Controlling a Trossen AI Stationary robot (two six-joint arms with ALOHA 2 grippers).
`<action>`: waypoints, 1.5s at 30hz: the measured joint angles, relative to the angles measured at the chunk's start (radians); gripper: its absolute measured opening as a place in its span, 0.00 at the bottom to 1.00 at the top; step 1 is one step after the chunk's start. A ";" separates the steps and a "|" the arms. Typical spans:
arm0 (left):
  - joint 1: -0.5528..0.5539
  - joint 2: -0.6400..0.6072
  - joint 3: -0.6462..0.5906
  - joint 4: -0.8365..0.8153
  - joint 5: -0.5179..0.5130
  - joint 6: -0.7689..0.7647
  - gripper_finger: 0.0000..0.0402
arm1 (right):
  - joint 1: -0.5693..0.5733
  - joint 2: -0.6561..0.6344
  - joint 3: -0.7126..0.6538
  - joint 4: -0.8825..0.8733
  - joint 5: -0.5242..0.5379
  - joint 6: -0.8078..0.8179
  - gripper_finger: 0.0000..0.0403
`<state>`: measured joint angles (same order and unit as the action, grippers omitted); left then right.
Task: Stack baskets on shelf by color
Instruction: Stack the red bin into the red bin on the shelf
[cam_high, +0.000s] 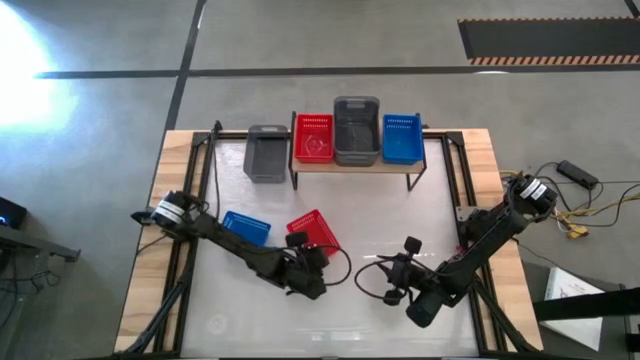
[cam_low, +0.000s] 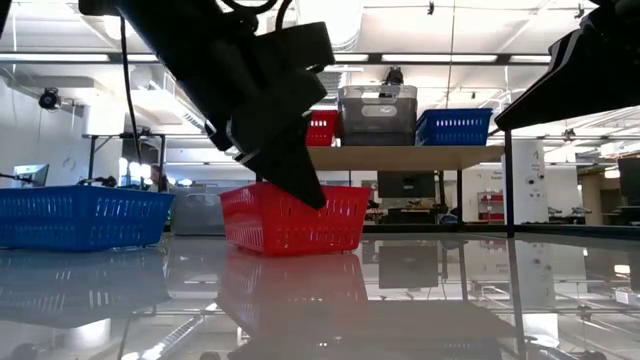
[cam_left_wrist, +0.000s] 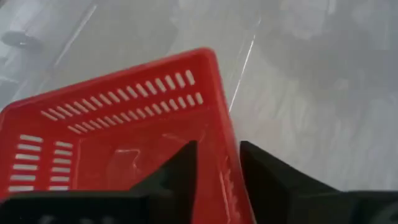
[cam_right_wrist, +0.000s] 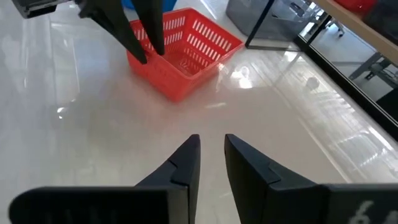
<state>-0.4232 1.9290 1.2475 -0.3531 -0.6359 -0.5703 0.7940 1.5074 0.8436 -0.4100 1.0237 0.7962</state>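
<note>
Straddling one wall of the red basket (cam_high: 313, 232) on the desk (cam_high: 440, 200), our left claw (cam_left_wrist: 217, 171) is narrowly parted around it. Our right claw (cam_right_wrist: 211, 155) hovers nearby, slightly parted and holding nothing. Three baskets sit on the shelf (cam_high: 350, 166).

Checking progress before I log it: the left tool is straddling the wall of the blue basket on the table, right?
Not quite: the left tool straddles the wall of the red basket, as the left wrist view shows. The blue basket sits untouched beside it on the table.
</note>
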 joint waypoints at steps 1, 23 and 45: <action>0.000 0.000 -0.001 -0.003 0.001 0.000 0.22 | 0.000 0.000 0.000 0.000 0.000 -0.001 0.16; -0.028 -0.417 0.073 -0.321 -0.112 0.673 0.00 | 0.000 0.001 -0.002 0.005 0.007 -0.010 0.16; 0.798 -0.548 0.058 -0.143 0.572 1.082 0.00 | 0.000 0.001 -0.003 0.026 0.026 -0.011 0.15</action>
<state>0.3744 1.3811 1.3059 -0.4960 -0.0641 0.5114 0.7937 1.5085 0.8410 -0.3840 1.0499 0.7853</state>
